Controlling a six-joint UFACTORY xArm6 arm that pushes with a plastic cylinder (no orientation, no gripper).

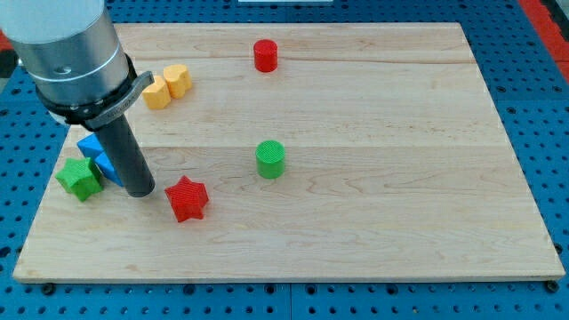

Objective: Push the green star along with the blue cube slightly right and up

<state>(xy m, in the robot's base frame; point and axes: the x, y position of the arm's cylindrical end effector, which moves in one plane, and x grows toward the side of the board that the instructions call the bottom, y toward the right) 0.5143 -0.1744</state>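
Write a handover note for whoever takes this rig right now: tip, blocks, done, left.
My tip: on the wooden board, just right of the blue cube, which the rod partly hides.
Green star: near the board's left edge, touching the blue cube's left side.
Done: cannot tell; the pair sits at the far left.
Left: I am on the wrong side for a right-and-up push; likely go round to their lower left first. The red star lies right of my tip.
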